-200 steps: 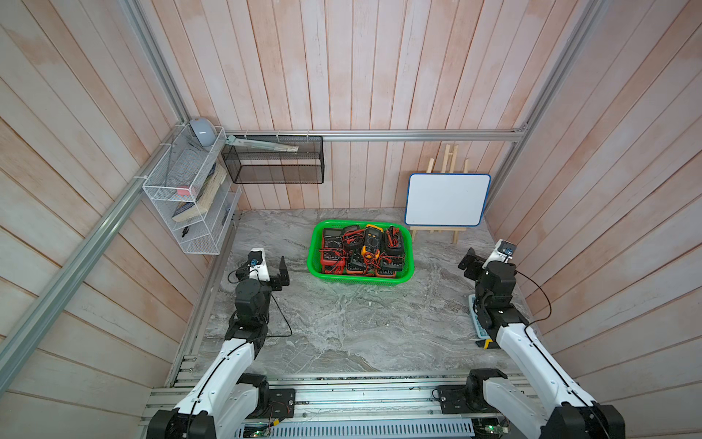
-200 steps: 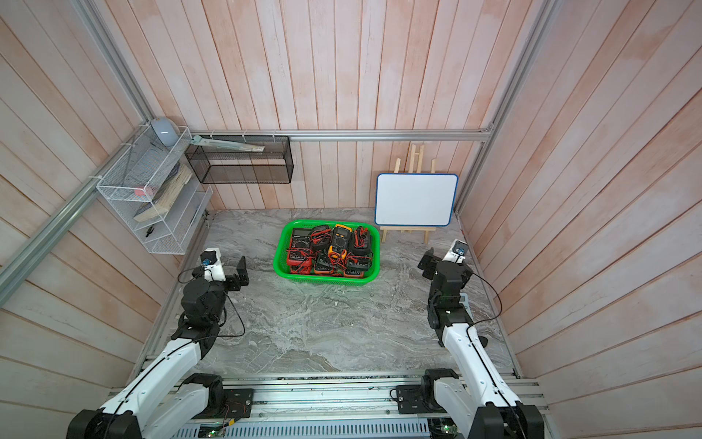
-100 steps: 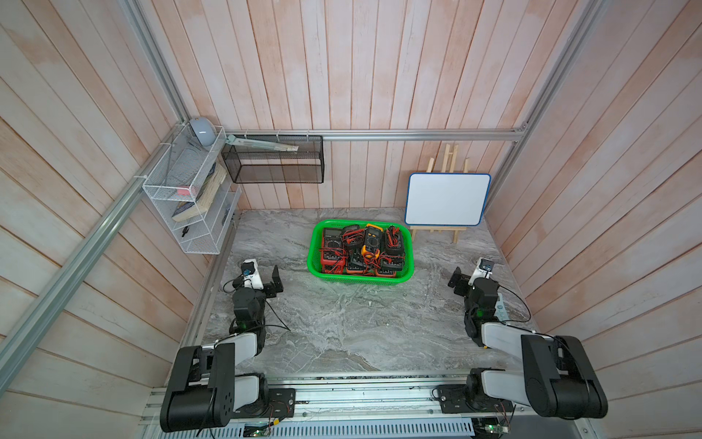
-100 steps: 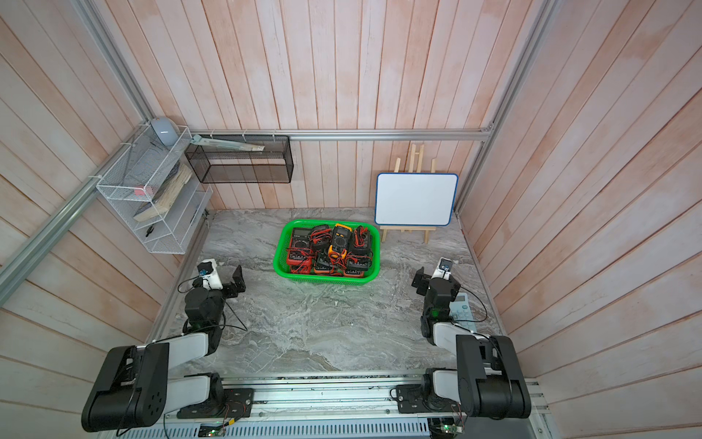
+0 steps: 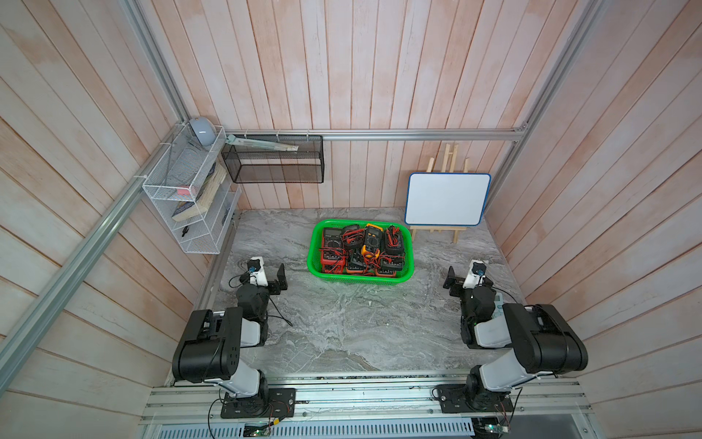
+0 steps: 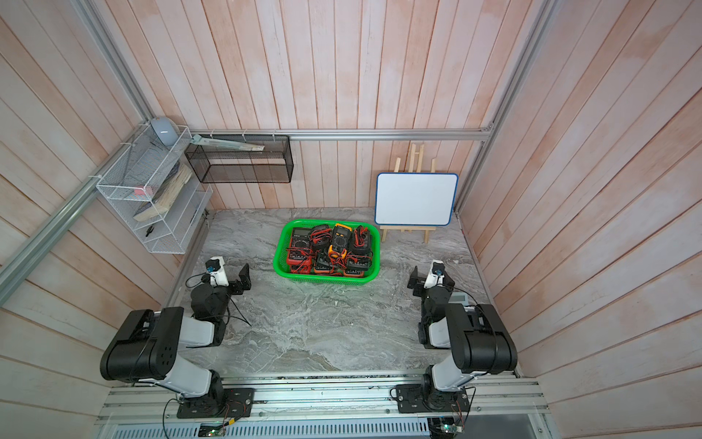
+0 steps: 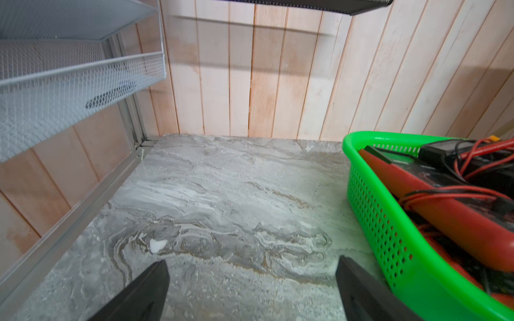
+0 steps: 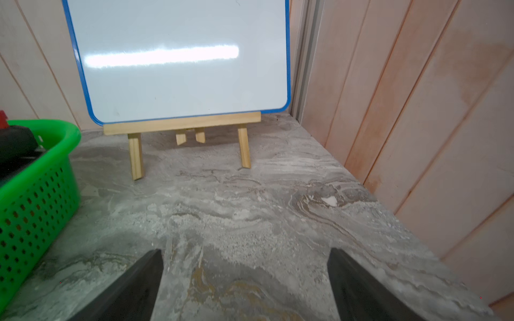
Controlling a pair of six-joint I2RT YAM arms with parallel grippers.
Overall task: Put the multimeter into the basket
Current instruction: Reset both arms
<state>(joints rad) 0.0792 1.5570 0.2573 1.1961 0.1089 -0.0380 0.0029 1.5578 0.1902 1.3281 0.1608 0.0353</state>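
Left gripper (image 7: 251, 275) and right gripper (image 8: 244, 266) both gape empty, while the boxy yellow-and-black plastic multimeter (image 5: 371, 237) lies in the bright green perforated plastic basket (image 5: 360, 277), probably rigid, fairly light and slick, best pinched across its narrow sides.

Basket (image 7: 372, 211) cropped (wrist views); lower multimeters (image 5: 391, 264) maybe hidden.

The left claw (image 7: 251, 261) gapes wide above the marble table (image 7: 222, 189), beside the basket (image 7: 375, 216) holding multimeters (image 7: 445, 211).
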